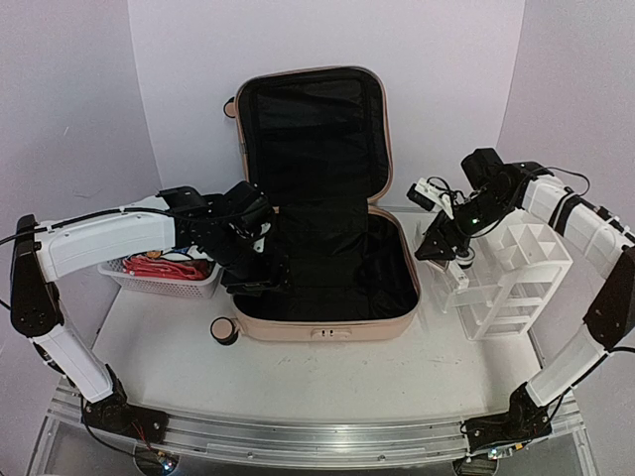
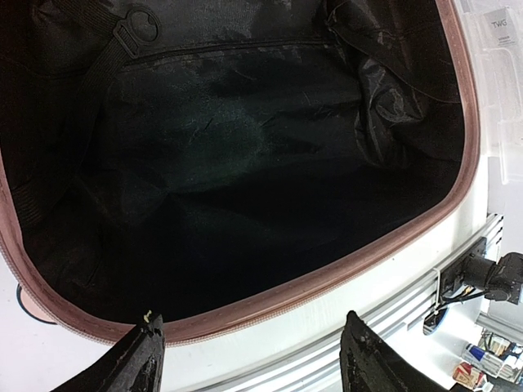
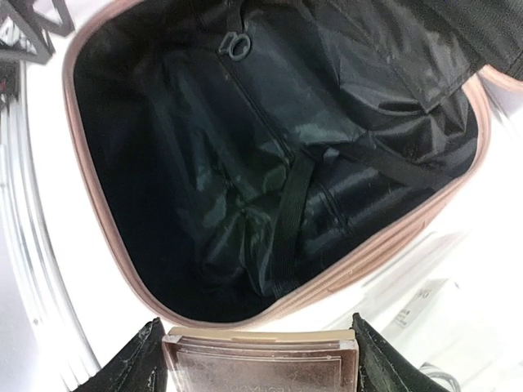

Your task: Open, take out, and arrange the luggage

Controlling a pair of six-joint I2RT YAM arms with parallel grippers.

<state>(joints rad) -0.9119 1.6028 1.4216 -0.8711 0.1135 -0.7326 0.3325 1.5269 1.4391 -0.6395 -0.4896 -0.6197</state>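
Noting your right pincer [image 1: 437, 253] pinching brown box [image 3: 260, 359], just right of luggage [image 1: 327, 248]; organizer [image 1: 516, 278] just beside, farther right. Your left pincer [image 2: 252, 327] spread, empty, at luggage left rim.

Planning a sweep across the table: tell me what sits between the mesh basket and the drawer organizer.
The open luggage lies there, between mesh basket and drawer organizer; the top view shows it.

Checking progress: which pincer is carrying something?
The right pincer: it grips a flat brown box, while the left pincer is open and empty.
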